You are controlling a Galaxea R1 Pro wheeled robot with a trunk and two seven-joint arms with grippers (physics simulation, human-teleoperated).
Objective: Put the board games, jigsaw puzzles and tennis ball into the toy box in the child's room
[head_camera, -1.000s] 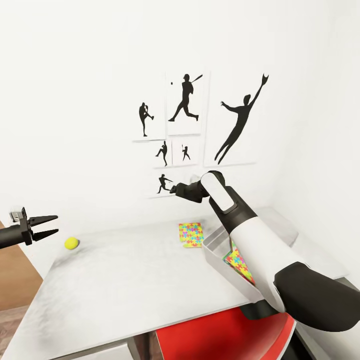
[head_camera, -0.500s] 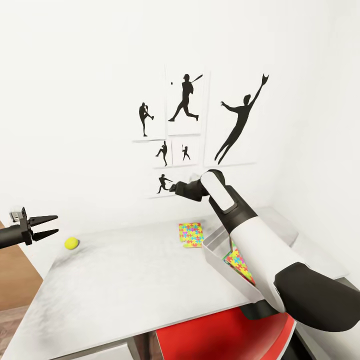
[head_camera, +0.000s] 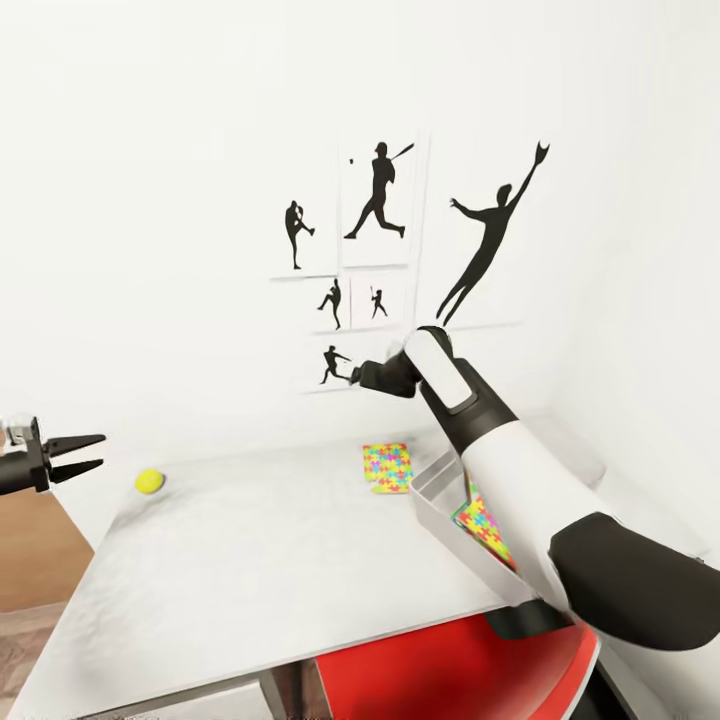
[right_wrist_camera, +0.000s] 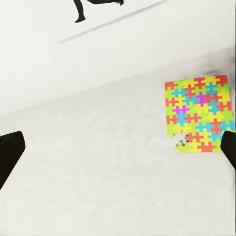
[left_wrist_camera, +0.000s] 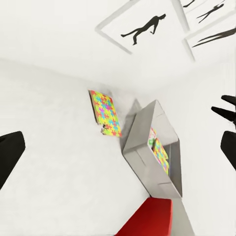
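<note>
Your right tool point(head_camera: 352, 377) is hovering wide open above the puzzle point(head_camera: 388, 467) lying flat on the worktop point(head_camera: 260, 570) beside the box point(head_camera: 440, 487); thin, stiff, light, so pinch an edge.

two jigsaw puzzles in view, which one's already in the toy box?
The jigsaw puzzle beside the right arm: it lies inside the grey toy box. The other jigsaw puzzle lies flat on the table, just outside the box's far end.
</note>
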